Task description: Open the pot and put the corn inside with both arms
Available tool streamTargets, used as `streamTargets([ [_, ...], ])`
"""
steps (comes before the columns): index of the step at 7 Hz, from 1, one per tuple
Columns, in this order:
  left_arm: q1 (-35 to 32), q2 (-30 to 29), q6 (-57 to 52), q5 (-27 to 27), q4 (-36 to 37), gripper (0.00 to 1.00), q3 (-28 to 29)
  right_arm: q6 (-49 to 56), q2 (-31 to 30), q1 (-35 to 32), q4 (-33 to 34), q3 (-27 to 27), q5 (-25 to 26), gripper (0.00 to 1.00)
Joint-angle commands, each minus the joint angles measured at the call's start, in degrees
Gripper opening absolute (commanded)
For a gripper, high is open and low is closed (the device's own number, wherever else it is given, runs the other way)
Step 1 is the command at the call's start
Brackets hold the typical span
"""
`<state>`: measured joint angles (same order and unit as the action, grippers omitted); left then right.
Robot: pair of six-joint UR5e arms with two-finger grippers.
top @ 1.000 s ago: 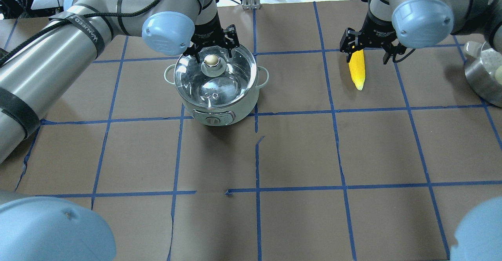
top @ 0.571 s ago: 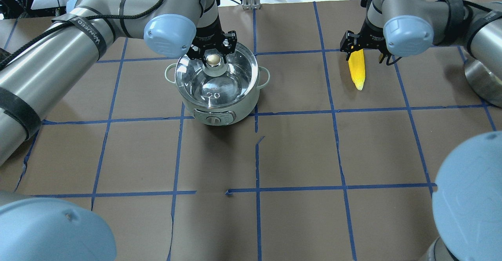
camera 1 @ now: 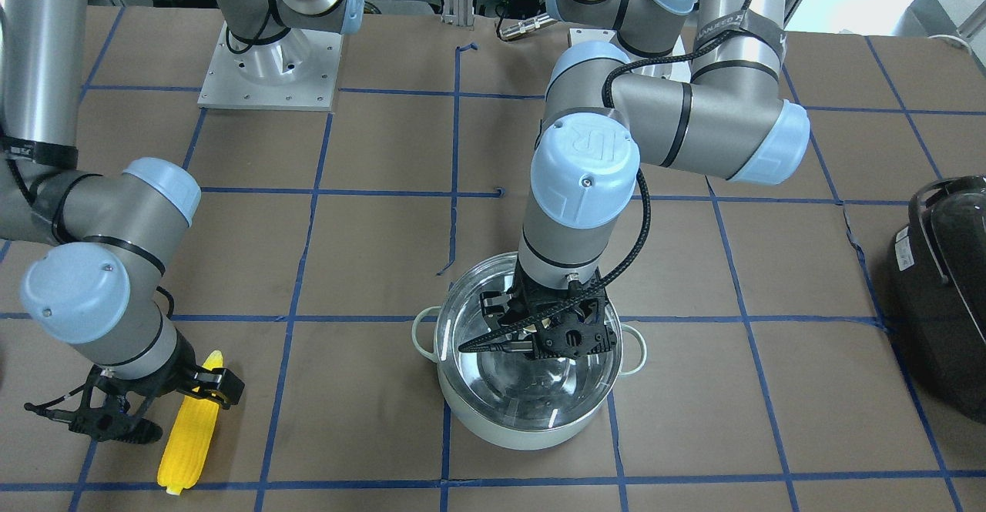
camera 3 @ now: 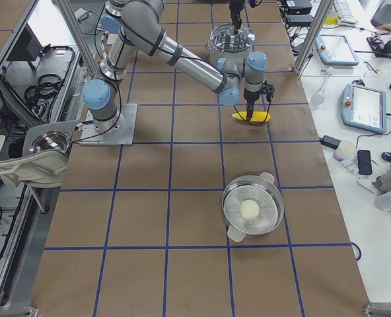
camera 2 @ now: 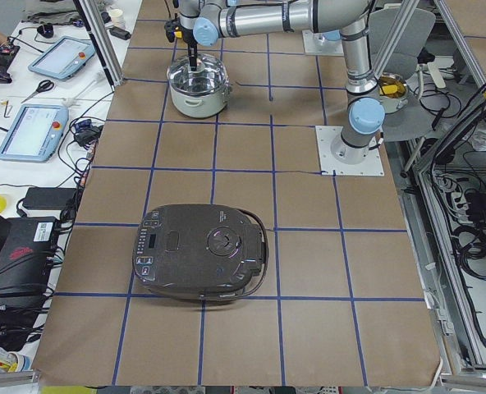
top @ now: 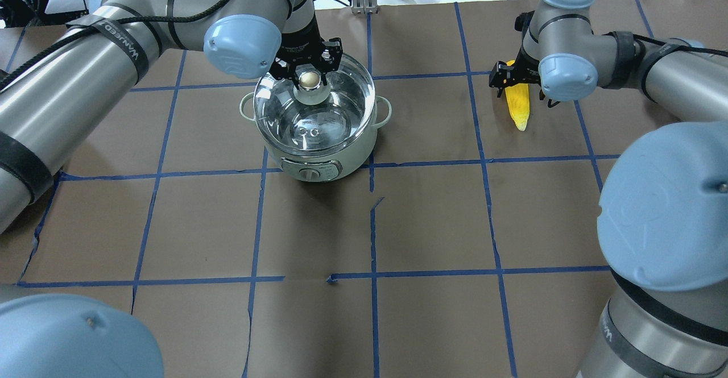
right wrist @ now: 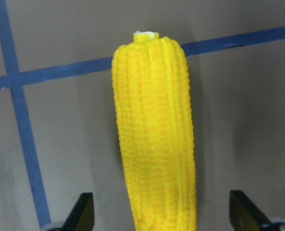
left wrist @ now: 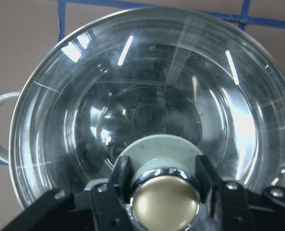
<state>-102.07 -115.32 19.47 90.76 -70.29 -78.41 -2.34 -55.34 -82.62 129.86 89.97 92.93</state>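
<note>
The pale mint pot stands at the table's back left with its clear glass lid on it. My left gripper comes down from above, and its fingers press both sides of the brass-topped knob. It is shut on the knob. The yellow corn lies flat on the brown paper at the back right. My right gripper hangs low over the corn, open, one finger on each side of the cob with gaps. The pot and the corn also show in the front-facing view.
A big black appliance lies at the table's end on my left side. A steel steamer pot holding a white lump stands at my right end. My right arm's elbow cap fills the overhead view's right side.
My left gripper has closed from wide open onto the lid's knob. My right gripper has come down over the corn, and the right elbow has swung into the overhead view.
</note>
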Motion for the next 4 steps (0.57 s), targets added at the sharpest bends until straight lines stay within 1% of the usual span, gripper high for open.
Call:
streamTargets([
  [1, 1.16, 1.15, -0.22, 0.03, -3.07, 0.07, 4.12, -0.03, 2.24, 1.05, 0.74, -0.05, -0.2, 0.93],
  [2, 4.82, 0.98, -3.88, -0.05, -3.36, 0.05, 4.14, -0.2, 2.34, 1.14, 0.66, -0.14, -0.99, 0.41],
  [3, 9.12, 1.15, -10.62, -0.14, -3.54, 0.05, 4.23, -0.64, 2.08, 1.23, 0.57, -0.49, -0.99, 0.0],
  [4, 12.91, 1.33, -15.99, -0.05, -3.8, 0.05, 3.71, -0.91, 1.9, 1.14, 0.48, -1.02, -0.91, 0.0],
])
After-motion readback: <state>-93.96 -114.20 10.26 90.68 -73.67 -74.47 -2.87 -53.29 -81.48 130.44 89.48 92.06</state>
